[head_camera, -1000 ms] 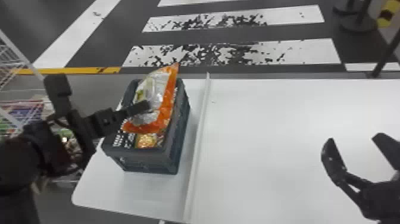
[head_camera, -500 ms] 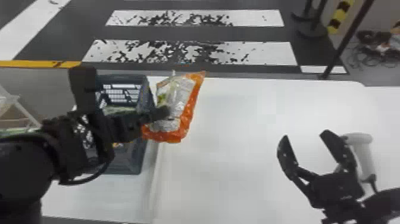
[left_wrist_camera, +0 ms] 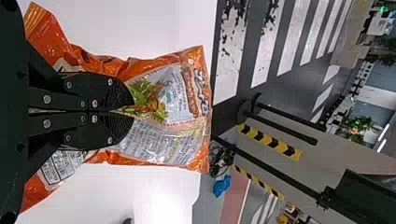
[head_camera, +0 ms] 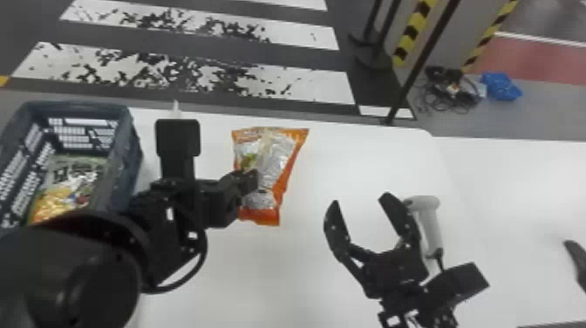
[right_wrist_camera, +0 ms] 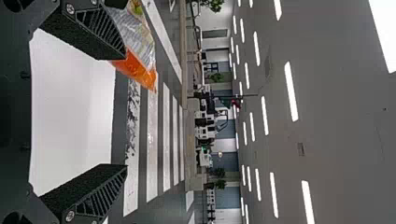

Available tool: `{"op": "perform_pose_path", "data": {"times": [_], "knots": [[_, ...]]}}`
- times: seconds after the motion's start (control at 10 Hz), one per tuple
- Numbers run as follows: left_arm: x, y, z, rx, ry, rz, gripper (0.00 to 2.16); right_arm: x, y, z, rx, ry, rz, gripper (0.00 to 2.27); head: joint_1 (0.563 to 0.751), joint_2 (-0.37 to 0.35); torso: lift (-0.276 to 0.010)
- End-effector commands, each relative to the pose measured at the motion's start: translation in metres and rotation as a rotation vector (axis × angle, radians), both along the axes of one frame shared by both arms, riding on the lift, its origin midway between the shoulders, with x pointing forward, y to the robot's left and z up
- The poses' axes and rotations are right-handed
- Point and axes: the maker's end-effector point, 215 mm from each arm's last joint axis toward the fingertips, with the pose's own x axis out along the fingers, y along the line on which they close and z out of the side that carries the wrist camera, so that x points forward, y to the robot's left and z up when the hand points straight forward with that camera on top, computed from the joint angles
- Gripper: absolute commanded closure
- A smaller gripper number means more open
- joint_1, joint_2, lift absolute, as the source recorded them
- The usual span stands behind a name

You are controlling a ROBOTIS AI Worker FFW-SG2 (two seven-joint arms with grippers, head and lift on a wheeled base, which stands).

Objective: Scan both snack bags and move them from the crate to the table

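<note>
Blue-grey crate (head_camera: 126, 161) holds a green-and-yellow snack bag (head_camera: 74, 185)

And here's the white table (head_camera: 261, 279), smooth and pale, with the dark slatted crate (head_camera: 131, 148) standing upright on its left side! Over to the right, a light-grey handheld scanner (head_camera: 429, 224) sits on the white top, a dark cable running from its handle's end.

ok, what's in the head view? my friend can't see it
The robot's left tool holds an orange snack bag over a white table. Another bag lies in the crate at left; the open right tool is near a scanner.
</note>
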Motion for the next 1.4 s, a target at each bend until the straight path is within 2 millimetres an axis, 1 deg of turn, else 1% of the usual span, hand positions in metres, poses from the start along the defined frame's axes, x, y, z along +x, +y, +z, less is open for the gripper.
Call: {"op": "perform_pose_path", "data": {"times": [0.0, 0.2, 0.3, 0.4, 0.5, 0.6, 0.7, 0.8, 0.9, 1.0, 1.1, 1.2, 1.3], "knots": [[-0.004, -0.046, -0.014, -0.03, -0.031, -0.011, 2.03, 0.001, -0.001, 0.001, -0.001, -0.002, -0.003, 0.1, 0.695, -0.23, -0.088], [-0.017, -0.092, -0.027, -0.04, -0.056, 0.006, 2.03, 0.001, -0.001, 0.002, -0.001, -0.005, -0.003, 0.1, 0.695, -0.304, -0.088], [-0.029, -0.107, -0.041, -0.018, -0.039, 0.005, 2.03, 0.001, -0.002, 0.002, -0.003, -0.005, -0.003, 0.1, 0.695, -0.337, -0.088], [-0.038, -0.116, -0.056, 0.006, -0.023, 0.002, 1.97, 0.002, -0.002, 0.002, -0.003, -0.005, -0.005, 0.1, 0.695, -0.35, -0.088], [-0.044, -0.116, -0.069, 0.017, 0.007, 0.008, 1.57, 0.002, -0.002, 0.004, -0.001, -0.008, -0.005, 0.1, 0.695, -0.35, -0.088], [-0.045, -0.116, -0.072, 0.009, 0.016, 0.015, 0.23, 0.002, -0.002, 0.003, -0.001, -0.006, -0.005, 0.1, 0.695, -0.35, -0.088], [-0.04, -0.109, -0.069, 0.016, 0.013, 0.039, 0.0, 0.002, -0.001, 0.003, 0.0, -0.004, -0.003, 0.1, 0.695, -0.35, -0.088], [-0.036, -0.101, -0.066, 0.011, 0.01, 0.058, 0.01, 0.002, -0.001, 0.004, 0.001, -0.007, -0.002, 0.1, 0.695, -0.35, -0.088], [-0.033, -0.096, -0.057, -0.003, -0.006, 0.055, 0.04, 0.002, 0.0, 0.005, 0.001, -0.009, 0.0, 0.1, 0.695, -0.35, -0.088], [-0.031, -0.085, -0.051, -0.016, -0.02, 0.06, 0.03, 0.002, 0.0, 0.004, 0.001, -0.006, 0.0, 0.11, 0.695, -0.35, -0.088], [-0.028, -0.069, -0.043, -0.011, -0.048, 0.07, 0.03, 0.003, 0.0, 0.005, -0.001, -0.007, 0.0, 0.12, 0.695, -0.35, -0.088], [-0.025, -0.048, -0.035, 0.009, -0.088, 0.08, 0.05, 0.003, 0.002, 0.006, -0.002, -0.011, 0.005, 0.35, 0.695, -0.35, -0.088], [-0.019, -0.022, -0.028, 0.035, -0.122, 0.102, 0.05, 0.005, 0.005, 0.0, -0.017, 0.008, 0.013, 0.76, 0.695, -0.35, -0.088]]}}
